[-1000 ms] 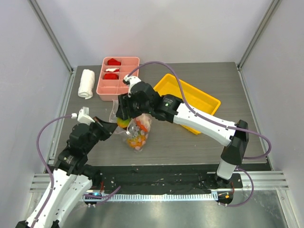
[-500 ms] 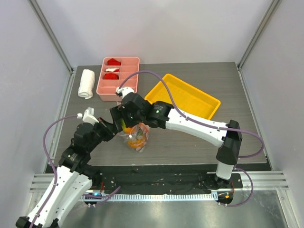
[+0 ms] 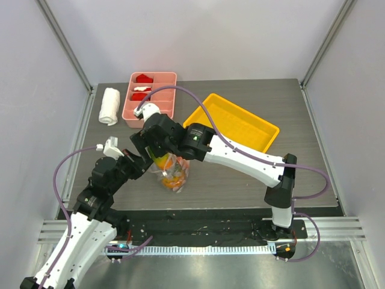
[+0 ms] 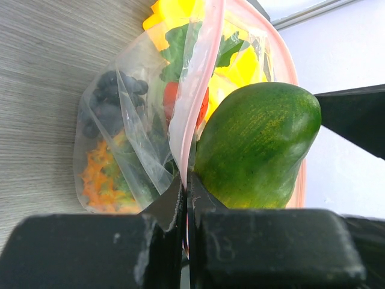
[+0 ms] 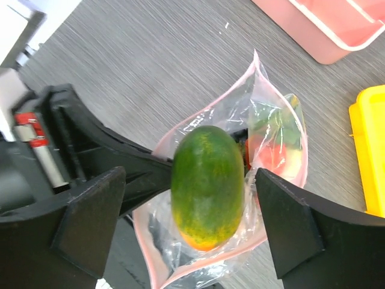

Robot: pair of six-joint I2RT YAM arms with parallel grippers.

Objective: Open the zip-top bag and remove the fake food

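The clear zip-top bag (image 3: 174, 174) lies on the table at centre left, its pink-edged mouth open (image 5: 180, 135). My left gripper (image 4: 186, 186) is shut on the bag's pink zip strip (image 4: 201, 78). A green-orange mango (image 5: 207, 186) sits upright in the bag's mouth. My right gripper (image 5: 189, 183) is open, one finger on each side of the mango with a gap on both sides. Dark grapes (image 4: 111, 99), an orange carrot (image 4: 99, 180) and a yellow pineapple (image 4: 174, 9) with a green top are inside the bag.
A pink divided tray (image 3: 129, 114) with red-and-white pieces stands at the back left. A rolled white towel (image 3: 109, 106) lies left of it. A yellow bin (image 3: 264, 129) sits to the right of the bag.
My right gripper has turned a little, staying over the bag's mouth. The left gripper has kept its hold on the bag's edge and barely moved.
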